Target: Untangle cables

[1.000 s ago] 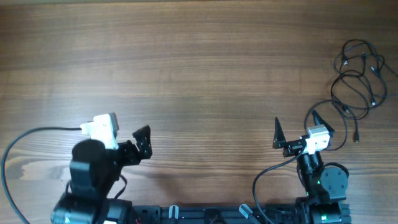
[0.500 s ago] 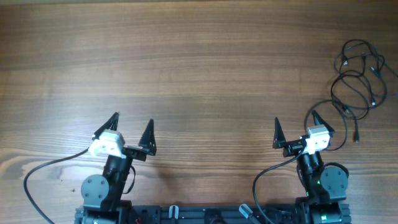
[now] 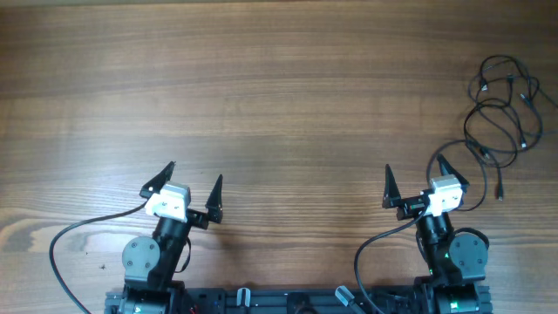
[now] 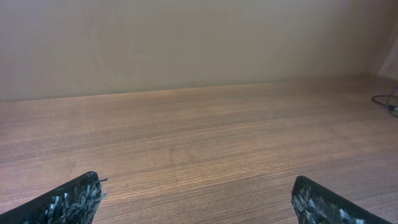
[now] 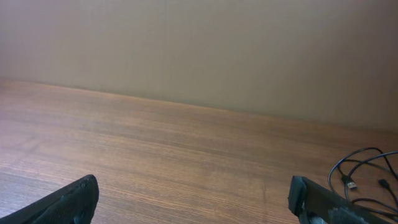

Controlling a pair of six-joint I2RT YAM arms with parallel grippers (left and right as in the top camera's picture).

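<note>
In the wrist views, the bottom edge cuts off the left hand and the right hand, leaving only fingertips. The cables run off the right edge; their plugs are too small to identify.

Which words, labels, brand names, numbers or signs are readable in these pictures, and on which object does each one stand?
None can be read. No text shows on the table, on the cables, or on the white housings of the left gripper and the right gripper. Any marking on the arm bases is too small to read.
</note>
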